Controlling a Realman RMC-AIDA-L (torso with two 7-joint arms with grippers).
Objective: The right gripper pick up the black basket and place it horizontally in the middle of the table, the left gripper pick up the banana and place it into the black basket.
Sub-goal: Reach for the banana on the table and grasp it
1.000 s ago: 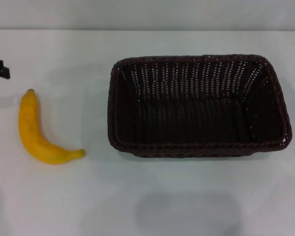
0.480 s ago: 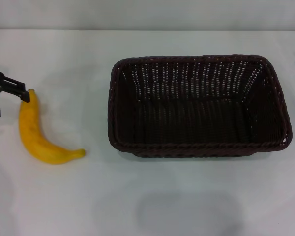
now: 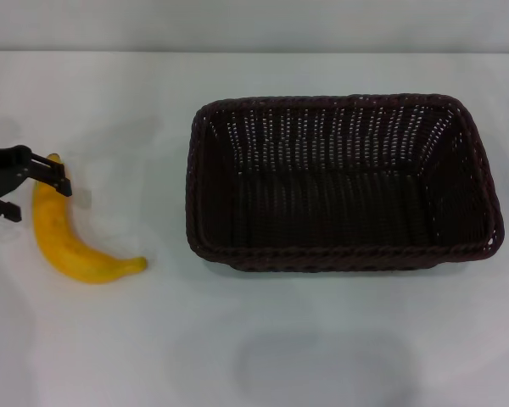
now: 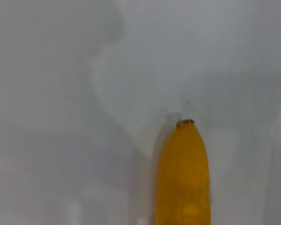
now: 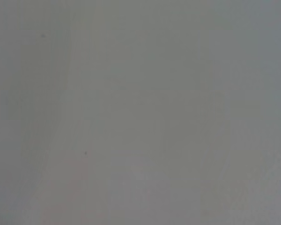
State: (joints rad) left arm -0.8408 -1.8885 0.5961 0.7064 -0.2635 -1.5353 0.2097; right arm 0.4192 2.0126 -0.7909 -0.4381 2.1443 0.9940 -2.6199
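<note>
The left end effector (image 3: 36,188) reaches in from the left edge of the head view, low over the white bench (image 3: 110,339). Its two black fingers are spread apart, gripping nothing. One finger lies across the stem end of the banana (image 3: 64,229); the other sits just off the banana's outer side. The rest of the yellow fruit curves away from the end effector, toward the robot and toward the basket. In the left wrist view, the banana (image 4: 182,178) points its dark stem tip out over bare bench.

Risks, judged from this pose: the fingers bracket only the narrow stem end, not the fruit's middle. Closing here could let the heavier body swing down, twist, or slip free during the lift. The finger tip near the skin could also nudge the banana sideways, spoiling the alignment.

The black basket (image 3: 339,182) lies well apart from the left end effector, on the far side of the banana. It sits lengthwise across the bench, roughly central, with its open top up. Nothing is inside it; only the woven floor shows.

The right end effector is not visible; its wrist view shows plain bench only.
</note>
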